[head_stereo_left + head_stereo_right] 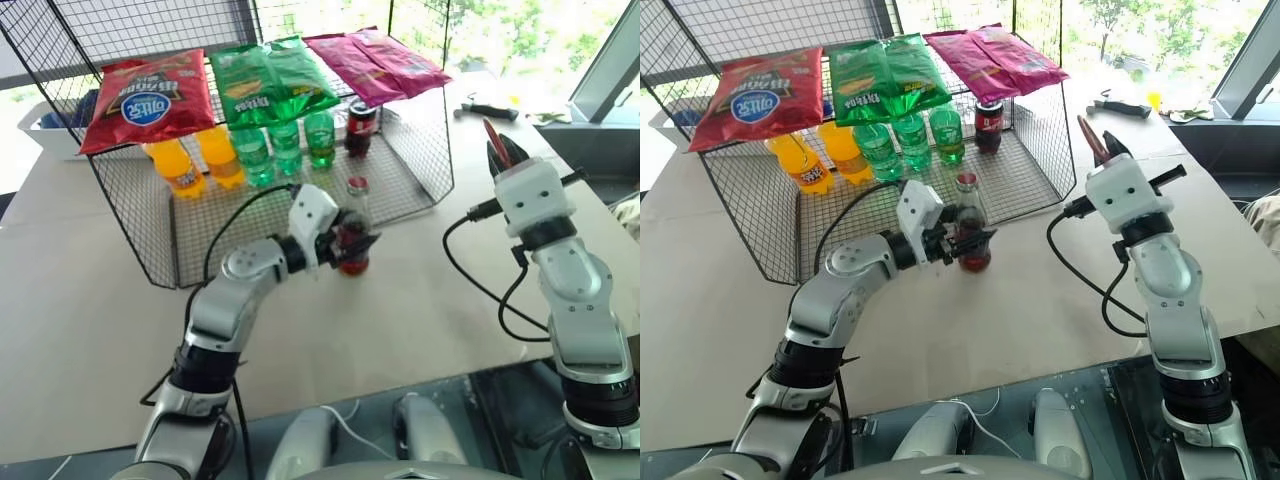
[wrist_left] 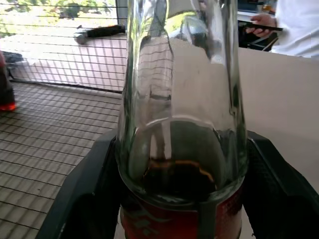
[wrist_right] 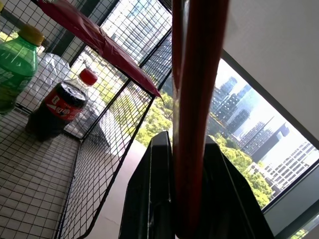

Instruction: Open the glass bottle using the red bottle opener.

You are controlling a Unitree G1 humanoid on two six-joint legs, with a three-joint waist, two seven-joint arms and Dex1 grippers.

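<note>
The glass bottle (image 1: 356,215), clear with dark drink, a red label and a red cap (image 1: 357,184), stands upright at the front edge of the wire rack. My left gripper (image 1: 352,246) is shut on its lower body, and in the left wrist view both black fingers (image 2: 82,194) press the bottle (image 2: 182,99) at the label. My right gripper (image 1: 501,152) is raised over the table's right side, shut on the red bottle opener (image 1: 492,133), which sticks up past the fingers (image 3: 149,199). The opener (image 3: 197,99) is well to the right of the bottle.
A black wire rack (image 1: 420,150) holds orange bottles (image 1: 180,165), green bottles (image 1: 285,145) and a dark cola bottle (image 1: 360,125), with snack bags (image 1: 150,95) on top. Black tools (image 1: 488,110) lie far right. A person (image 2: 299,25) stands beyond the table.
</note>
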